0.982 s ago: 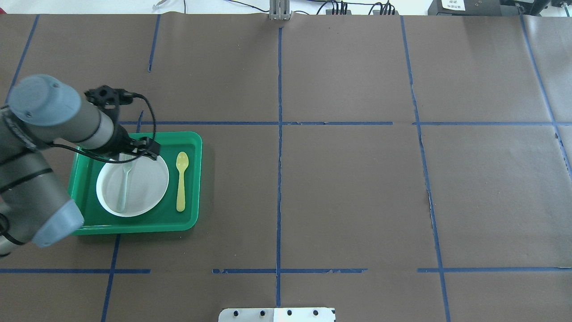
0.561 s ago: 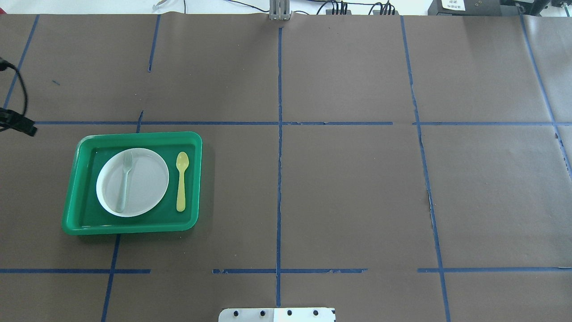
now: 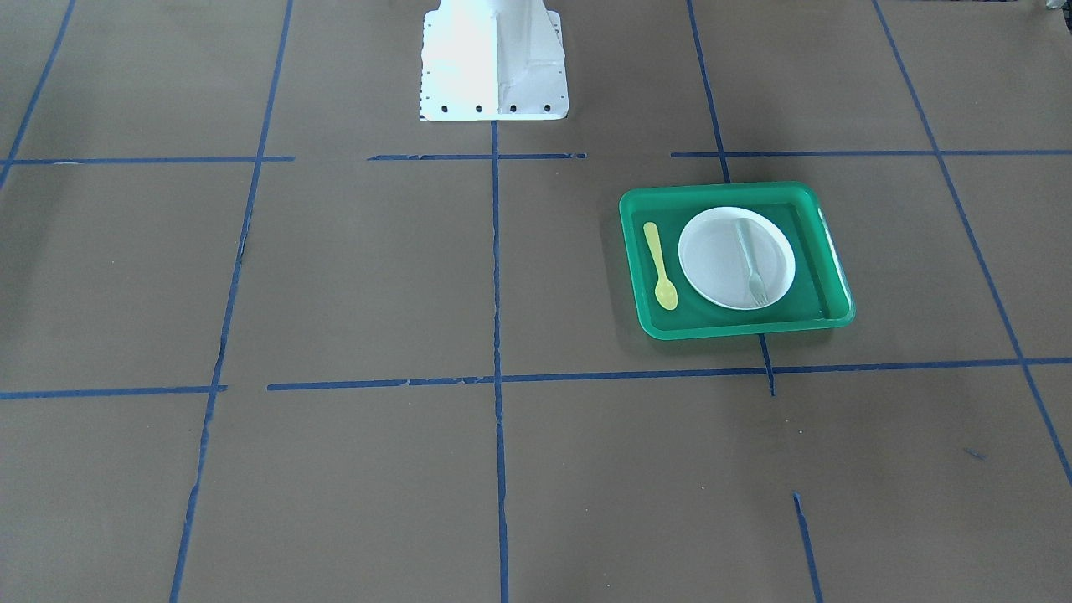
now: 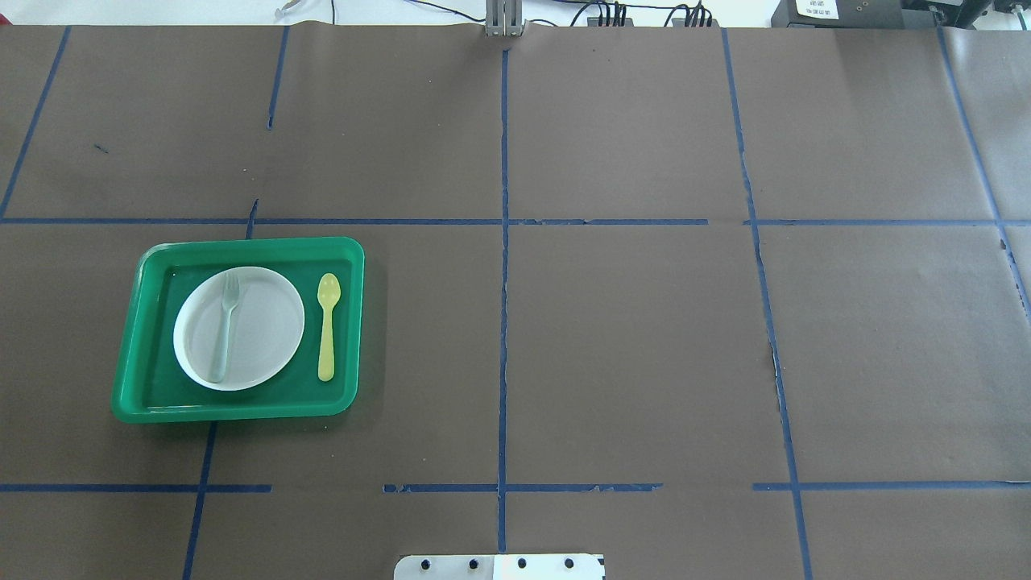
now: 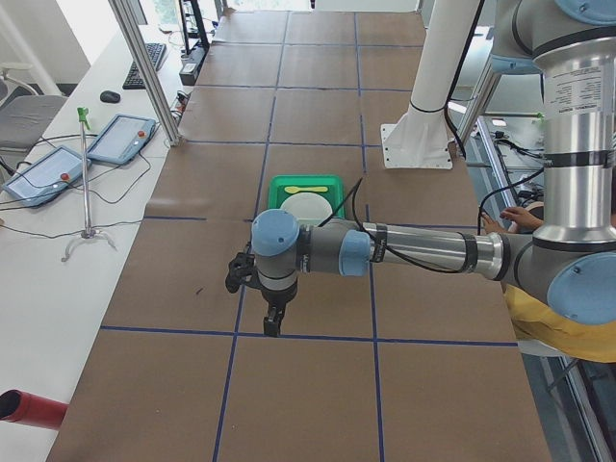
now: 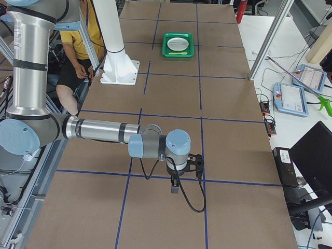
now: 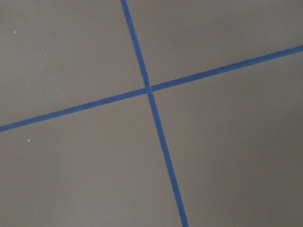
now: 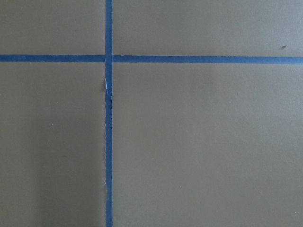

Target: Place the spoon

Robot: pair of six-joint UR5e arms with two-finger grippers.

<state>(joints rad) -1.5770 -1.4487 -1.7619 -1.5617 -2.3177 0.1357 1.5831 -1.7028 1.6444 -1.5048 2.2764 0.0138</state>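
Note:
The pale-yellow spoon [image 4: 326, 326] lies flat in the green tray [image 4: 242, 243], to the right of the white plate [image 4: 262, 334], bowl end pointing away from the robot. It also shows in the front view [image 3: 660, 266]. A grey-green fork [image 4: 224, 326] lies on the plate. My left gripper [image 5: 272, 322] shows only in the left side view, over bare table well away from the tray; I cannot tell if it is open. My right gripper [image 6: 175, 187] shows only in the right side view, far from the tray; I cannot tell its state.
Brown paper with blue tape lines [image 4: 504, 242] covers the table. The robot's white base plate [image 3: 494, 59] stands at the table's near edge. Both wrist views show only paper and tape crossings.
My left arm, which hung over the tray's far left corner, has swung away to the left and out of the overhead view. The spoon, fork, plate and tray have not moved.

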